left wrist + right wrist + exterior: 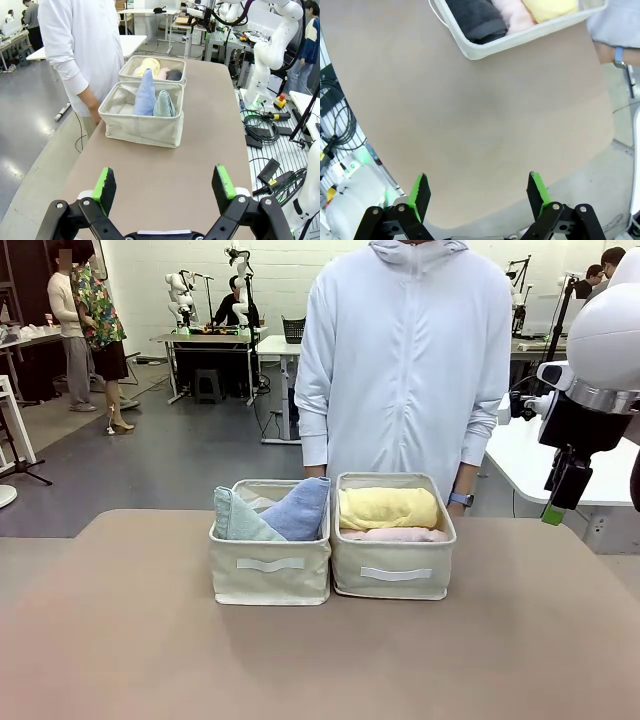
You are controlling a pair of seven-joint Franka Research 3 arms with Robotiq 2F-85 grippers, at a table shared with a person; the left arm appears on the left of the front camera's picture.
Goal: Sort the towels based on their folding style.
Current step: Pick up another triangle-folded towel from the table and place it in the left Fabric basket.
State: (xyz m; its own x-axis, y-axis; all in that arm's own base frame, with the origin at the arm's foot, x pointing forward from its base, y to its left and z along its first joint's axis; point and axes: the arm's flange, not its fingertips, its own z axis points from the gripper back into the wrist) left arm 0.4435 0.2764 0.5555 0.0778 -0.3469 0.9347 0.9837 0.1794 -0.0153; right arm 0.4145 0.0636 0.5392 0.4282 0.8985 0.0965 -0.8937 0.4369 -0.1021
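Two cone-folded towels stand in the left bin: a pale green-grey one and a periwinkle blue one. The right bin holds rolls: yellow, pink beside it, and a dark grey roll at the end. The white roll is hidden. My left gripper hangs open over bare table, well short of the cone bin. My right gripper is open and empty above the table beside the roll bin. From the front, the right gripper hovers high at the right.
A person in a pale hooded jacket stands right behind the bins, with a hand near the cone bin and a blue watch on the other wrist. The table's near half is bare. Cables lie off the table's side.
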